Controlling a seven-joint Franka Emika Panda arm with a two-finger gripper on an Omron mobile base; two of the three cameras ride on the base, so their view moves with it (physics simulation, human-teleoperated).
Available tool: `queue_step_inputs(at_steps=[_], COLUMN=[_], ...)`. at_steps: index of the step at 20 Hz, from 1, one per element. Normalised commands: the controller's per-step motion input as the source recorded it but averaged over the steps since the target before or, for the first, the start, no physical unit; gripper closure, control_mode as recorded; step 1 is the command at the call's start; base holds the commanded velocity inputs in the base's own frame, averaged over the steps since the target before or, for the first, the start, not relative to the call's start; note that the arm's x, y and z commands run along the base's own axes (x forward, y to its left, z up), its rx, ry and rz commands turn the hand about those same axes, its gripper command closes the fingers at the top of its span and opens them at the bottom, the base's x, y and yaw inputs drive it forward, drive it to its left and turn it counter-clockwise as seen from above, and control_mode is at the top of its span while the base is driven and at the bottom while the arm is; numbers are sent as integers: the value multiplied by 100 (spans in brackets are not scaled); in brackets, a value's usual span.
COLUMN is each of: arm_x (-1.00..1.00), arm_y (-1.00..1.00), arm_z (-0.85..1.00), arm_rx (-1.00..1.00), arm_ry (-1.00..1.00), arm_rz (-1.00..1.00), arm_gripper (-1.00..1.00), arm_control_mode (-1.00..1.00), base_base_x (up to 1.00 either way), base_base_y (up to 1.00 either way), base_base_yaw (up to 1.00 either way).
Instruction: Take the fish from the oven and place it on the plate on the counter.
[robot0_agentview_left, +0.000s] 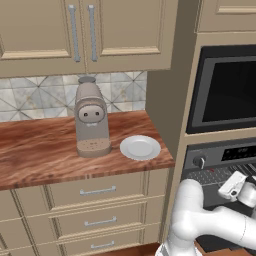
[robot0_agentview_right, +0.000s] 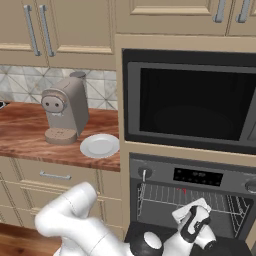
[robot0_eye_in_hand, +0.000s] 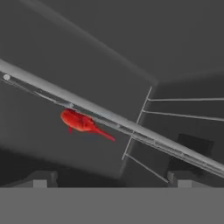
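Gripper (robot0_eye_in_hand: 111, 178) reaching into the oven (robot0_agentview_right: 190, 200), fingers spread and holding nothing
Fish (robot0_eye_in_hand: 81, 122) lies by a wire rack (robot0_eye_in_hand: 131, 127) inside, just ahead; plate (robot0_agentview_left: 140, 147) sits on the tabletop (robot0_agentview_left: 45, 150) beside the coffee machine (robot0_agentview_left: 91, 117)

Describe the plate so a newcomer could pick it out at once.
Find the reddish-brown wood-grain counter left of the dark built-in oven. Near its right end, beside the beige coffee machine, lies the small round white plate. It is the one flat, white, bare dish there.
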Motion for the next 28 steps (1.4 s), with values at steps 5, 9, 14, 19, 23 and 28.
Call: queue_step_inputs(at_steps=[5, 9, 14, 19, 23, 28], arm_x=[-2, -50, -43, -9, 0, 0], arm_y=[-1, -8, -29, -41, -30, -24], arm_z=[-81, -36, -20, -23, -23, -45], arm_rx=[0, 0, 0, -7, -23, -25], arm_ry=[-31, -17, -10, -3, 3, 13], arm_rz=[0, 0, 0, -4, -9, -14], arm_gripper=[-100, -100, -100, -100, -100, -100], arm_control_mode=[-100, -100, -100, -100, -100, -100], base_base_x=[0, 0, 0, 0, 0, 0], base_base_y=[0, 0, 0, 0, 0, 0], base_base_yaw=[0, 0, 0, 0, 0, 0])
